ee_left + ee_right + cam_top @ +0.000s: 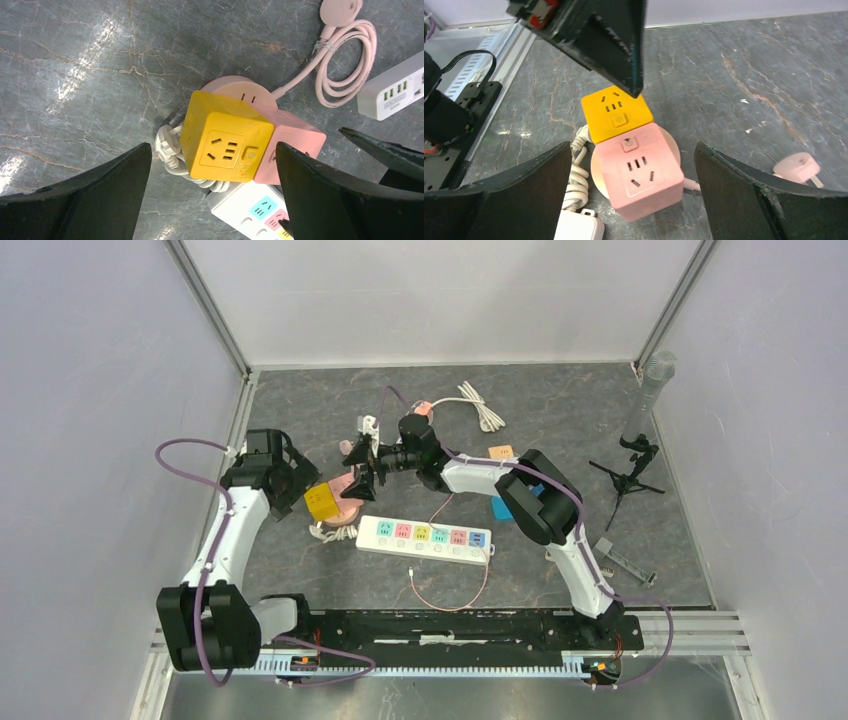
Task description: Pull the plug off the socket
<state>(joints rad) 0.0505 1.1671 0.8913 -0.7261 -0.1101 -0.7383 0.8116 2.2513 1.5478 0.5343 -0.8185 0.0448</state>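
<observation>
We see the yellow cube point(225, 142) pressed against the pink cube point(639, 170) on the worktop point(560, 410), just beyond the left end of the strip point(424, 538). Our left pincer point(212, 150) hangs beyond that same end, spread wide and gripping nothing. Our right pincer point(632, 147), also just beyond the strip, gapes wide and empty.

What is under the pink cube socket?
A round pale pink disc peeks out from beneath the pink cube socket. A coiled white cord lies beside it. The cube covers the disc's middle, so whatever joins them is hidden.
</observation>
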